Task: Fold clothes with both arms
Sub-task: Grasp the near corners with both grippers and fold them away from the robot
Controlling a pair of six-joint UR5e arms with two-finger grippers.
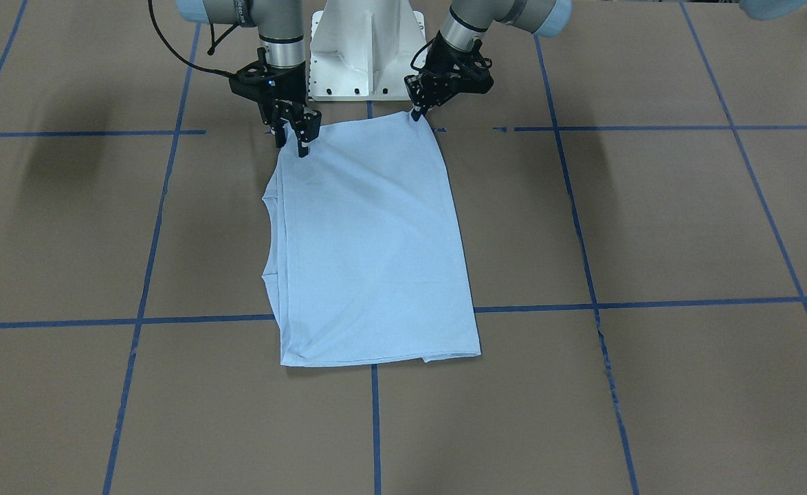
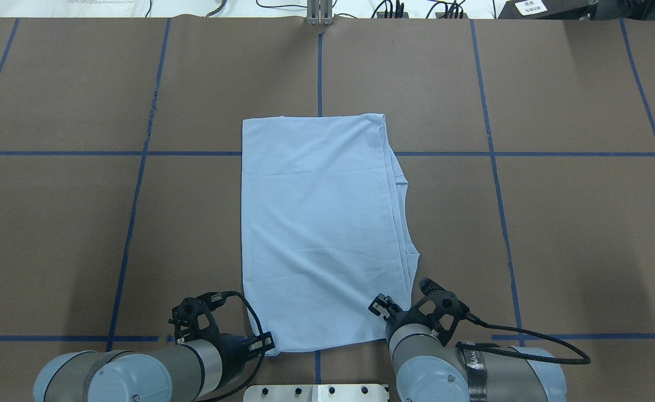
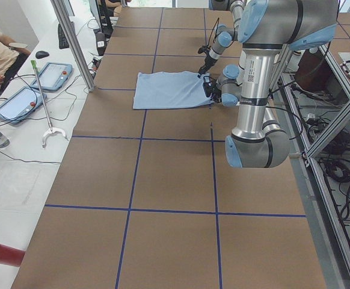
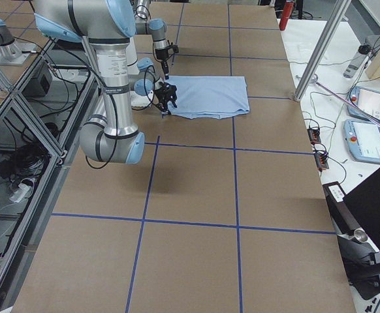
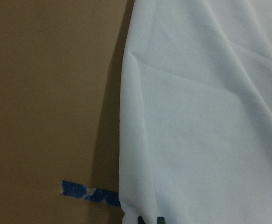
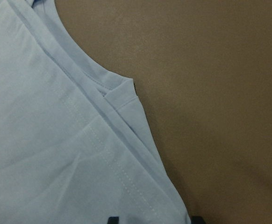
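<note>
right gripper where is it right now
In the overhead view the right gripper sits low and just right of centre, over the near right corner of the T-shirt.

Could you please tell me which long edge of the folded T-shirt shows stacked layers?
The T-shirt's edge on the robot's right, nearest the right gripper; its opposite long edge is one straight line.

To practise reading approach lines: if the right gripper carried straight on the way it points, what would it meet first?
The right gripper points down, so probably the T-shirt near its corner, with the table beneath; its height above the cloth is unclear.
</note>
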